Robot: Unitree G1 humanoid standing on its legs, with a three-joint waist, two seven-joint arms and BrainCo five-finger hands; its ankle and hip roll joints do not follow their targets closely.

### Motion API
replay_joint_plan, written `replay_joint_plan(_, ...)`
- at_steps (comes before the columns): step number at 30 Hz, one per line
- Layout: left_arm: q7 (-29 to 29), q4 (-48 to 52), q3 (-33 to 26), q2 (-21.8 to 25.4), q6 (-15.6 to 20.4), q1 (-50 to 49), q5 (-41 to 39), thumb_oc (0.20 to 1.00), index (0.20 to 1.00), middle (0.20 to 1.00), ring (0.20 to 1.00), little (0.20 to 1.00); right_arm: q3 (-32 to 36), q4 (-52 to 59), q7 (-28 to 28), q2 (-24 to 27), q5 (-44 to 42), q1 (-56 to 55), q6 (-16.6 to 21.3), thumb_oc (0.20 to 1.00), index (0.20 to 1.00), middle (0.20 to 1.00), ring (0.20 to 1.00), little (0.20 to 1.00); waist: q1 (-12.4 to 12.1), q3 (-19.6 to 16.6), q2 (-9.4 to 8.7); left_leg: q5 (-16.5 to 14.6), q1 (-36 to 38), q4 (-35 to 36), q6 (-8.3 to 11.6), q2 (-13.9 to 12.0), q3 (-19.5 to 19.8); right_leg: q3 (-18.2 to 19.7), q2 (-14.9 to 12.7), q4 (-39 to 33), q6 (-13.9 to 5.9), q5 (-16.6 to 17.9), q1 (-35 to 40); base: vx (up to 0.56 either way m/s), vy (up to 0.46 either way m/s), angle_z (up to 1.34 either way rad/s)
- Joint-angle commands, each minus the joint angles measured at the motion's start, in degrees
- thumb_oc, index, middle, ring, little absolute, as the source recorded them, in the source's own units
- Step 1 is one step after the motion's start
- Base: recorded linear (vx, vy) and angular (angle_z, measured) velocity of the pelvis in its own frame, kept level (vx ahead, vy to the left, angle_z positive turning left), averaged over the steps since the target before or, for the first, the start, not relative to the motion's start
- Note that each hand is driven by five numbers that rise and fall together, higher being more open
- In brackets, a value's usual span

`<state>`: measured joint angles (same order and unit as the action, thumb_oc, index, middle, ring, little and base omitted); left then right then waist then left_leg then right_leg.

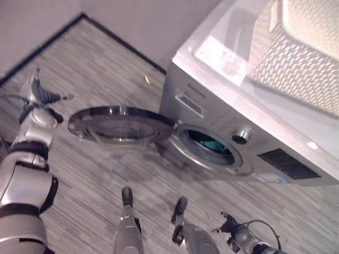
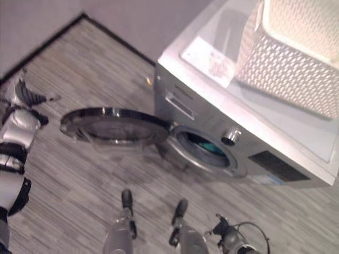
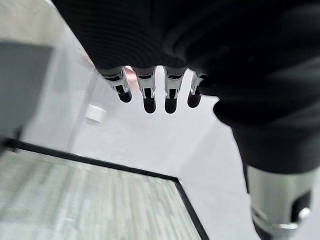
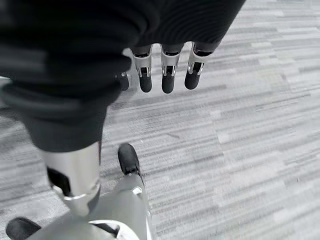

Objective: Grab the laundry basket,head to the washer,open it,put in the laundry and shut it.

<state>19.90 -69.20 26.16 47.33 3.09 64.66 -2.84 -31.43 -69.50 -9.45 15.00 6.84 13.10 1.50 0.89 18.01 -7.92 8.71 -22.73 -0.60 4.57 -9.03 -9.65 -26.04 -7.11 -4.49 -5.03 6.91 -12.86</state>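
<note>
The silver washer stands at the right with its round door swung wide open to the left. Teal laundry lies inside the drum opening. A white woven laundry basket rests on top of the washer, at its far right. My left hand hangs out at the far left, well away from the door; its fingers are straight and hold nothing. My right hand is low in front of the washer, over the floor, with relaxed fingers and nothing in them.
A control knob and a detergent drawer sit on the washer's front. Grey striped floor spreads before the machine. A pale wall with a dark baseboard runs behind.
</note>
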Motion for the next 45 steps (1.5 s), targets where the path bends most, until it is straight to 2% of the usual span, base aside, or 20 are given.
replay_joint_plan(1, 2.36, -5.66, 2.04, 3.54, 1.29, 4.09, -2.56, 1.0, 1.0, 1.0, 1.0, 1.0, -2.83, 2.02, -1.24, -0.04, -2.87, -0.37, 1.08, 1.0, 1.0, 1.0, 1.0, 1.0, 0.35, -0.7, -0.96, -6.87, -2.21, -5.41, -1.13, 1.27, 0.46, 5.35, -3.15, 3.38, -5.06, -1.68, -1.41, -0.01, 0.037, 0.02)
replay_joint_plan(4, 2.93, -6.89, 2.86, 3.88, 1.22, 7.24, -3.62, 1.0, 1.0, 1.0, 1.0, 1.0, -5.57, 7.08, -1.12, -0.85, -3.51, 0.45, 2.37, 1.0, 1.0, 1.0, 1.0, 1.0, 1.21, -0.38, -2.94, -7.63, -4.44, -7.12, -1.26, 0.86, 0.4, 6.18, -2.84, 3.26, -5.24, -0.99, -3.2, 0.0, -0.005, -0.03)
replay_joint_plan(7, 2.59, -7.89, 2.78, 3.42, 1.04, 8.84, -5.47, 1.0, 1.0, 1.0, 1.0, 1.0, -7.23, 11.58, -1.02, -1.1, -4.09, 0.99, 2.89, 1.0, 1.0, 1.0, 1.0, 1.0, 1.79, -0.32, -4.12, -7.93, -6.01, -7.32, -1.3, 0.77, 0.83, 6.52, -2.76, 3.1, -5.32, -0.72, -4.41, 0.0, -0.004, -0.02)
replay_joint_plan(13, 0.59, -6.22, 2.2, 0.91, 1.97, 6.09, -6.11, 1.0, 1.0, 1.0, 1.0, 1.0, -9.02, 14.64, -0.43, -1.56, -3.54, 0.75, 2.78, 1.0, 1.0, 1.0, 1.0, 1.0, 1.77, -0.69, -4.37, -8.68, -6.21, -7.69, -1.61, 1.16, 0.82, 6.31, -3.13, 3.05, -5.52, -0.66, -4.63, 0.02, 0.005, 0.04)
replay_joint_plan(15, -0.68, -2.16, 0.84, -2.41, 3.1, 2.08, -7.75, 1.0, 1.0, 1.0, 1.0, 1.0, -8.28, 15.05, -0.42, -0.86, -3.04, 0.3, 2.58, 1.0, 1.0, 1.0, 1.0, 1.0, 1.38, -0.71, -3.92, -9.1, -5.56, -7.54, -1.89, 1.58, 0.64, 6.09, -3.37, 3.09, -5.57, -0.8, -4.19, 0.0, 0.016, -0.01)
replay_joint_plan(17, -0.69, 3.99, 0.56, -5.38, 4.3, -0.73, -9.02, 1.0, 1.0, 1.0, 1.0, 1.0, -7.1, 14.71, -0.69, -0.22, -2.97, -0.31, 2.33, 1.0, 1.0, 1.0, 1.0, 1.0, 0.84, -0.38, -2.89, -9.04, -5.24, -7.29, -2.0, 2.03, 0.79, 5.66, -3.62, 3.15, -5.53, -0.97, -3.91, 0.0, 0.0, 0.0)
replay_joint_plan(20, -1.62, 21.08, -0.7, -10.65, 7.13, -11.29, -14.99, 1.0, 1.0, 1.0, 1.0, 1.0, -4.16, 13.49, -0.98, 0.28, -2.54, -2.14, 1.15, 1.0, 1.0, 1.0, 1.0, 1.0, -0.71, 0.25, -0.9, -8.89, -4.22, -6.88, -2.2, 2.6, 0.83, 4.73, -4.11, 3.25, -5.44, -1.41, -2.82, -0.02, 0.005, 0.05)
replay_joint_plan(23, -5.45, 34.12, 0.17, -15.09, 8.02, -21.34, -17.93, 1.0, 1.0, 1.0, 1.0, 1.0, -1.43, 11.11, -0.8, 0.25, -1.89, -3.78, -0.11, 1.0, 1.0, 1.0, 1.0, 1.0, -1.92, 0.36, 0.5, -8.78, -2.53, -6.45, -2.3, 2.88, 0.65, 4.51, -4.27, 3.11, -5.11, -1.98, -1.35, -0.01, -0.012, 0.13)
replay_joint_plan(24, -7.37, 36.87, 0.25, -17.08, 8.03, -24.52, -21.61, 1.0, 1.0, 1.0, 1.0, 1.0, -0.6, 10.81, -0.62, 0.43, -1.74, -4.08, -0.61, 1.0, 1.0, 1.0, 1.0, 1.0, -2.24, 0.17, 0.97, -8.65, -1.71, -6.23, -2.3, 2.99, 0.52, 4.48, -4.35, 3.17, -4.93, -2.25, -0.82, 0.01, -0.014, 0.1)
replay_joint_plan(28, -13.63, 50.68, 0.85, -18.31, 7.75, -35.68, -28.63, 1.0, 1.0, 1.0, 1.0, 1.0, 2.06, 12.02, 0.1, 1.04, -0.84, -5.98, -1.35, 1.0, 1.0, 1.0, 1.0, 1.0, -2.83, -1.35, 2.63, -8.47, 2.67, -5.12, -2.25, 2.52, -0.88, 5.42, -4.05, 3.09, -4.48, -3.19, 1.73, 0.01, -0.009, 0.0)
replay_joint_plan(30, -14.72, 52.25, 0.69, -18.79, 7.14, -37.74, -30.06, 1.0, 1.0, 1.0, 1.0, 1.0, 2.07, 12.39, 0.52, 1.14, -0.5, -6.36, -1.39, 1.0, 1.0, 1.0, 1.0, 1.0, -2.83, -1.76, 2.82, -8.49, 3.85, -4.85, -2.26, 2.35, -1.43, 5.91, -3.85, 3.06, -4.35, -3.35, 2.27, 0.01, -0.009, -0.33)
replay_joint_plan(34, -17.95, 56.64, -0.53, -18.67, 5.88, -44.23, -31.63, 1.0, 1.0, 1.0, 1.0, 1.0, 1.98, 12.6, 2.82, 0.71, 1.24, -8.18, -1.09, 1.0, 1.0, 1.0, 1.0, 1.0, -2.24, -5.48, 4.24, -7.14, 11.64, -2.11, -1.38, 0.0, -6.0, 8.47, -2.31, 2.08, -3.8, -4.81, 6.35, 0.02, -0.059, -0.58)
replay_joint_plan(35, -18.58, 57.18, -1.18, -19.36, 5.78, -46.26, -31.29, 1.0, 1.0, 1.0, 1.0, 1.0, 1.66, 10.12, 3.93, 0.06, 1.95, -8.84, -1.17, 1.0, 1.0, 1.0, 1.0, 1.0, -1.99, -7.22, 5.26, -6.32, 13.92, -0.78, -0.96, -0.64, -7.38, 8.98, -1.66, 1.73, -3.63, -5.44, 7.58, 0.02, -0.07, -0.45)
replay_joint_plan(39, -19.35, 57.16, -1.72, -20.63, 5.3, -47.46, -31.08, 1.0, 1.0, 1.0, 1.0, 1.0, 0.57, 5.12, 5.21, -1.08, 3.37, -9.41, -1.72, 1.0, 1.0, 1.0, 1.0, 1.0, -2.11, -9.09, 6.51, -5.21, 16.61, 0.57, -0.18, -1.44, -9.17, 9.1, -1.1, 0.89, -3.61, -5.87, 9.56, -0.01, -0.097, -0.44)
replay_joint_plan(40, -20.42, 56.78, -1.73, -21.56, 4.77, -48.31, -30.23, 1.0, 1.0, 1.0, 1.0, 1.0, -0.21, -0.64, 7.22, -2.12, 4.87, -9.51, -2.77, 1.0, 1.0, 1.0, 1.0, 1.0, -2.4, -10.4, 7.61, -3.43, 17.62, 1.09, -0.14, -1.92, -10.78, 8.64, -0.7, 0.35, -2.95, -5.71, 10.52, -0.07, -0.134, -0.23)
replay_joint_plan(41, -21.01, 56.32, -1.68, -22.45, 4.39, -48.61, -30.21, 1.0, 1.0, 1.0, 1.0, 1.0, -0.96, -3.78, 8.98, -2.6, 6.62, -9.54, -3.77, 1.0, 1.0, 1.0, 1.0, 1.0, -2.66, -11.0, 8.21, -3.15, 18.33, 1.21, 0.08, -2.09, -10.82, 8.28, -0.62, 0.07, -2.85, -5.91, 11.42, -0.07, -0.232, -0.22)
replay_joint_plan(42, -21.95, 56.9, -0.96, -23.19, 3.38, -50.08, -29.55, 1.0, 1.0, 1.0, 1.0, 1.0, -5.91, -9.3, 15.53, -3.9, 16.62, -12.0, -6.32, 1.0, 1.0, 1.0, 1.0, 1.0, -3.68, -12.19, 10.12, -2.16, 18.82, 1.13, 0.69, -2.43, -10.4, 6.85, -0.55, -0.26, -2.65, -7.07, 13.29, 0.07, -0.149, -0.11)
replay_joint_plan(43, -21.96, 56.96, -0.95, -23.19, 3.34, -50.21, -29.54, 1.0, 1.0, 1.0, 1.0, 1.0, -5.92, -9.33, 15.57, -3.91, 16.66, -12.1, -6.32, 1.0, 1.0, 1.0, 1.0, 1.0, -3.59, -12.49, 10.19, -3.08, 19.37, 1.4, 1.31, -2.34, -9.48, 7.23, -0.49, -0.28, -3.04, -7.91, 13.81, 0.07, -0.118, -0.06)
replay_joint_plan(44, -22.29, 56.08, -0.42, -23.96, 2.76, -50.68, -29.21, 1.0, 1.0, 1.0, 1.0, 1.0, -7.18, -10.0, 17.78, -3.42, 19.55, -14.02, -7.07, 1.0, 1.0, 1.0, 1.0, 1.0, -3.67, -12.93, 11.07, -2.53, 20.03, 1.57, 1.63, -2.3, -9.71, 6.87, -0.52, -0.4, -3.02, -8.3, 14.51, -0.02, -0.048, 0.11)
replay_joint_plan(45, -22.97, 55.4, -0.39, -25.78, 1.96, -51.81, -29.48, 1.0, 1.0, 1.0, 1.0, 1.0, -5.97, -10.5, 18.18, -1.41, 20.46, -17.23, -7.28, 1.0, 1.0, 1.0, 1.0, 1.0, -3.34, -13.4, 12.75, -0.11, 19.7, 1.45, 1.51, -2.53, -10.19, 6.12, -0.4, -0.51, -2.37, -8.19, 14.51, -0.09, -0.053, 0.13)
